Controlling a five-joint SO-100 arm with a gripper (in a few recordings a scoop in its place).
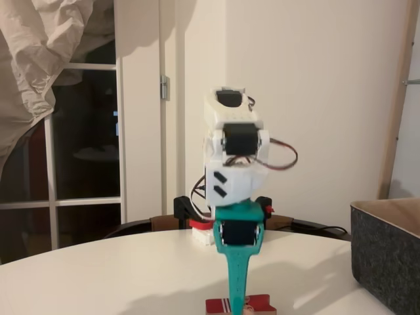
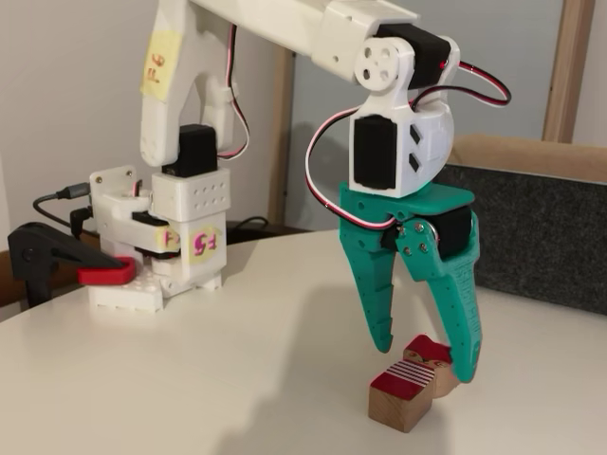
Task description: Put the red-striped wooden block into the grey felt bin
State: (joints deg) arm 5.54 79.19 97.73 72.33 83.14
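Observation:
The red-striped wooden block [image 2: 402,395] lies on the white table, with a red top, a patch of thin red-and-white stripes and bare wood sides. It also sits at the bottom edge of a fixed view, as the block [image 1: 239,306]. My teal gripper [image 2: 424,361] points down at a slant over the block's far end, open, with one finger [image 2: 377,303] to its left and the other finger [image 2: 457,313] to its right, tips close to the table. Seen edge-on, the gripper [image 1: 236,292] reaches down to the block. The grey felt bin [image 2: 545,227] stands behind and to the right, and appears as the bin [image 1: 387,259] at the right edge.
The arm's white base [image 2: 156,256] is clamped at the table's back edge with a black and red clamp [image 2: 66,256]. The round white table [image 1: 98,275] has free room left of the block. A window and a wall stand behind.

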